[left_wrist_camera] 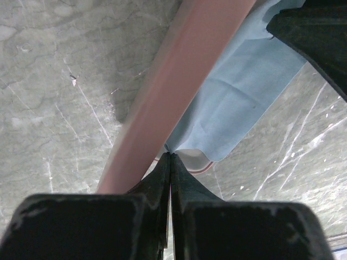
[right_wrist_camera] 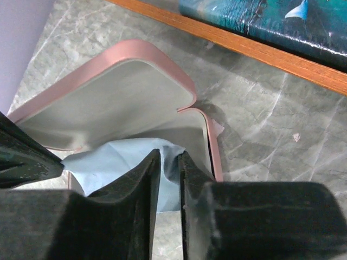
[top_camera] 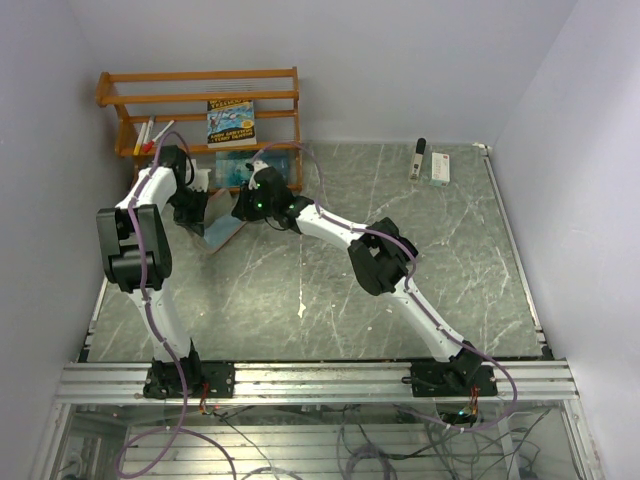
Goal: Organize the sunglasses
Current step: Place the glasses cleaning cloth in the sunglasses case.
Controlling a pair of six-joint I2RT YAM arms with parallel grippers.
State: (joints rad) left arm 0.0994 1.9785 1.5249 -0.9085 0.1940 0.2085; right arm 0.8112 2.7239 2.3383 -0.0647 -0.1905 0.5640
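Open pink sunglasses case (right_wrist_camera: 108,92) on the table (top_camera: 400,290), just before the wooden shelf (top_camera: 200,98). Left hand (left_wrist_camera: 171,158) fully closed at its rim; right hand (right_wrist_camera: 169,162) narrowly parted astride the blue cloth (right_wrist_camera: 122,154).

Robot lab cell — plain white walls (top_camera: 400,60), aluminium rail (top_camera: 320,381) base, loose cables (top_camera: 385,440) underneath.

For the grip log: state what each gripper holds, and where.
Left gripper is shut at the blue cloth corner against the pink case rim; which it pinches cannot be told. Right gripper, slightly open over the cloth, holds nothing visibly.
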